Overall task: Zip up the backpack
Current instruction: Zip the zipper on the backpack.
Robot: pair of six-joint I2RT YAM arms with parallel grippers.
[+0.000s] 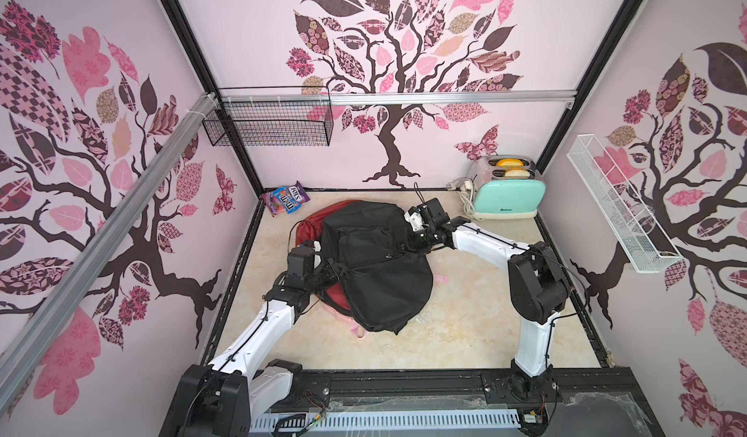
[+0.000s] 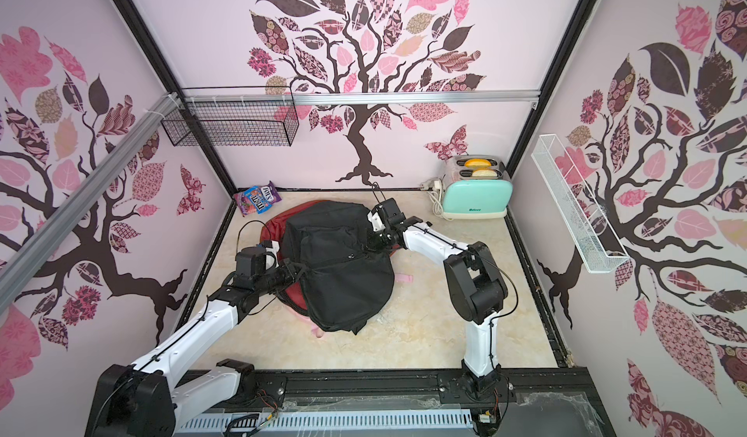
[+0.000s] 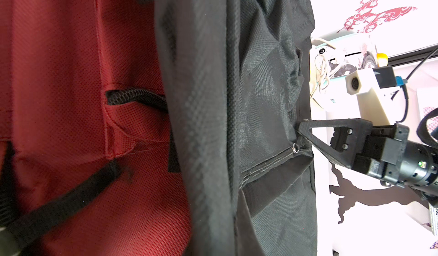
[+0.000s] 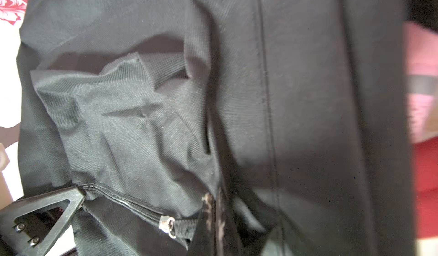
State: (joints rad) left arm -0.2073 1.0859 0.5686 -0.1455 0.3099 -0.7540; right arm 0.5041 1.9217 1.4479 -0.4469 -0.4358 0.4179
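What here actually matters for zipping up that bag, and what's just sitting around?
For the job: backpack, zipper slider, left gripper, right gripper.
Just lying about: toaster, candy bag, black wire basket, white wire rack.

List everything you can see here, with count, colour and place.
backpack: one, black and red, centre of table
zipper slider: one, silver, backpack front
toaster: one, mint, far right corner
toast slices: two, yellowish, in toaster
cord: one, white, beside toaster
candy bag: one, purple, far left corner
wire basket: one, black, back wall
mesh tray: one, white, right wall
pink strip: one, pink, under backpack's edge
left gripper: one, black, shut on backpack's edge
right gripper: one, black, shut on backpack by the zipper
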